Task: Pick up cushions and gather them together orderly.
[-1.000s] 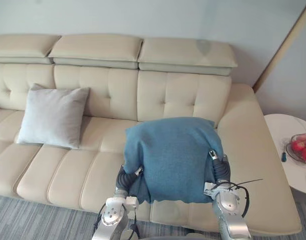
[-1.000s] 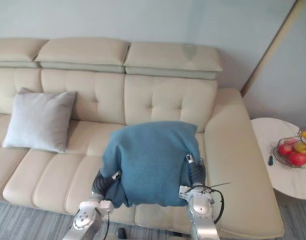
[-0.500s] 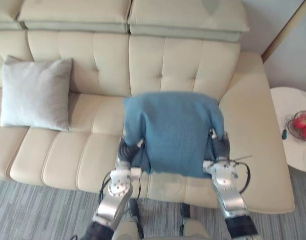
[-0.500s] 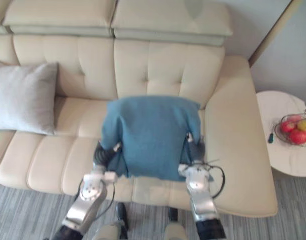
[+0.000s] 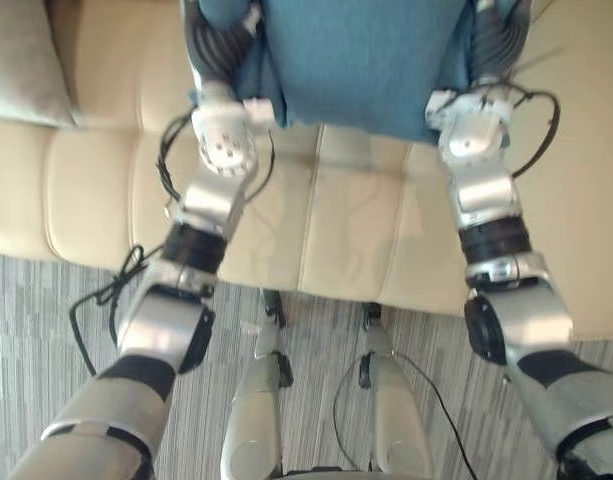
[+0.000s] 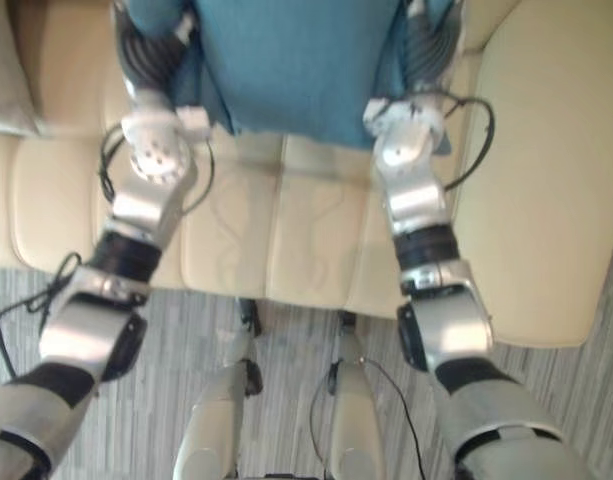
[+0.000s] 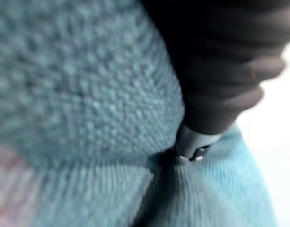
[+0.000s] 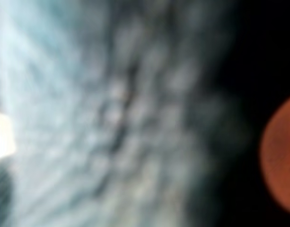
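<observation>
So, blue cushion (image 5: 361, 55) top centre, over sofa (image 5: 346, 220), between my left hand (image 5: 212, 42) and right hand (image 5: 496, 38). Fingers buried in it, can't tell grip. Probably light, squashy: hold both side edges. Grey cushion (image 5: 18, 60) upper left.

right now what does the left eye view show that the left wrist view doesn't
The left eye view takes in the cream sofa, a grey cushion on it off to the left, the striped carpet, and the right hand against the right side of the blue cushion. The left wrist view gives that cushion's knit weave from very close, with the dark cover of the left hand pressed into it. Both share the blue cushion and the left hand at its left side.
</observation>
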Robot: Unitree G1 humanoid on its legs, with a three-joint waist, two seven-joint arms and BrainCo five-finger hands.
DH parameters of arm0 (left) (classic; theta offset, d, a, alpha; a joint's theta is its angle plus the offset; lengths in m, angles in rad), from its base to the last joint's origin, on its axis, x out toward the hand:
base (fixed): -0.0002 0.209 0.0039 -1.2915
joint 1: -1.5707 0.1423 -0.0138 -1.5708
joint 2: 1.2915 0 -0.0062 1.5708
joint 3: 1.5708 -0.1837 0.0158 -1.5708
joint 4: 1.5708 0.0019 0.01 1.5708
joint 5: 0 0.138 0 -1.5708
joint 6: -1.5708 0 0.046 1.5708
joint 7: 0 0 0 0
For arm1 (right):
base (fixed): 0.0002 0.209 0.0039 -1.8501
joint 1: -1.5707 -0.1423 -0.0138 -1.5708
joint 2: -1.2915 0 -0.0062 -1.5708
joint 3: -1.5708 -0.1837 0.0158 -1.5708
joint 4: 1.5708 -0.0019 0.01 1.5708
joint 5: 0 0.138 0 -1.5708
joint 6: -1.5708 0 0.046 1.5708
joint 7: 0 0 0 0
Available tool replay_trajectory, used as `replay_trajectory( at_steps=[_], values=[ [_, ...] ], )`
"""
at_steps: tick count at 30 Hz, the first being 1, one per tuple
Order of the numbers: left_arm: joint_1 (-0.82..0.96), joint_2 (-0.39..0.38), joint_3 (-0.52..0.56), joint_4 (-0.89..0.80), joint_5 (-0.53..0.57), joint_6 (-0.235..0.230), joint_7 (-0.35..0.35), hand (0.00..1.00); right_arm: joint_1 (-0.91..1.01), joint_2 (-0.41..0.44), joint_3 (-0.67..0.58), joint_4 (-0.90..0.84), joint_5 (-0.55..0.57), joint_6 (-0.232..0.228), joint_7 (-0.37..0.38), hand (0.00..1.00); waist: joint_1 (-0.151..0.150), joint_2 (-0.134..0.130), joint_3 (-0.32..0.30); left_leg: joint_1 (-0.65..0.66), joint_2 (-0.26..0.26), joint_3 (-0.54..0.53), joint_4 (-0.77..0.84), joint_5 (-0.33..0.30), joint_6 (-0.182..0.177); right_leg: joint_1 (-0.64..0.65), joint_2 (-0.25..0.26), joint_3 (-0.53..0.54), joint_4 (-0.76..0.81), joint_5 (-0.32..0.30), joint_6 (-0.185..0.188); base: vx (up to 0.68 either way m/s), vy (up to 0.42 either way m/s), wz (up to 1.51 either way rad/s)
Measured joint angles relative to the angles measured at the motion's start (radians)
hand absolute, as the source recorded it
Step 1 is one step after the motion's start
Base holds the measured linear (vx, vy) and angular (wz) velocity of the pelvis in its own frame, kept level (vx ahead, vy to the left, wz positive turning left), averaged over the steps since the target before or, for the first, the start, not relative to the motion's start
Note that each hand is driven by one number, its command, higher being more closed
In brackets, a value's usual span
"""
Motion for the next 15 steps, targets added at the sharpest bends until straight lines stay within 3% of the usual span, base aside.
replay_trajectory(
  at_steps=[7,12,15],
  values=[
    [-0.015,-0.085,0.103,0.076,0.000,0.025,-0.028,0.00,-0.005,0.064,-0.042,0.038,0.131,0.034,0.022,0.00,0.002,-0.001,0.036,-0.102,0.014,0.009,0.000,0.008,-0.003,-0.116,0.007,0.001,0.022,0.010,0.002,0.01,0.036,-0.03],
    [0.048,-0.134,0.168,0.068,0.000,0.022,-0.040,0.00,0.057,0.112,-0.048,0.004,0.133,0.034,0.038,0.00,0.004,0.000,0.045,-0.102,0.029,0.015,0.014,0.007,-0.005,-0.132,0.017,-0.001,0.073,-0.003,-0.007,0.03,0.048,-0.04],
    [0.111,-0.135,0.168,0.034,0.000,0.022,-0.058,0.00,0.119,0.126,-0.048,-0.060,0.133,0.023,0.039,0.00,0.005,0.000,0.045,-0.095,0.032,0.014,0.030,0.001,-0.012,-0.135,0.017,-0.001,0.119,-0.043,-0.013,-0.02,0.036,0.07]
  ],
)
